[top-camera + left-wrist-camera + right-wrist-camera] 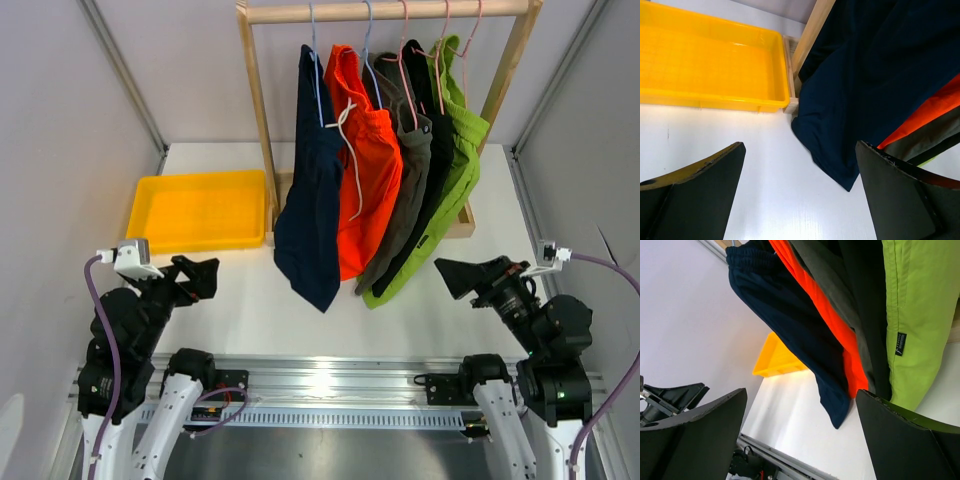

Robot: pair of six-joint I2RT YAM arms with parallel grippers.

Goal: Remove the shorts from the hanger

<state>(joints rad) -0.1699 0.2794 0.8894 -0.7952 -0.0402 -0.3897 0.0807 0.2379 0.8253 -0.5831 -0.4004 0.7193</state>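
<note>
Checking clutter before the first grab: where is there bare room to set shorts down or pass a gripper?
Bare table lies between the left gripper and right gripper, in front of the hanging shorts. The yellow tray, left of the wooden rack, holds nothing. Crowded: five pairs packed together under the rail.

Soft matt cloth shorts point(360, 170), glossy plastic tray point(197, 210).

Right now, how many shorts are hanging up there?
5, all hanging in a row on the wooden rack: navy shorts leftmost, then orange shorts, olive-grey shorts, black shorts, and lime green shorts rightmost. Overlapping fabric could hide another.
</note>
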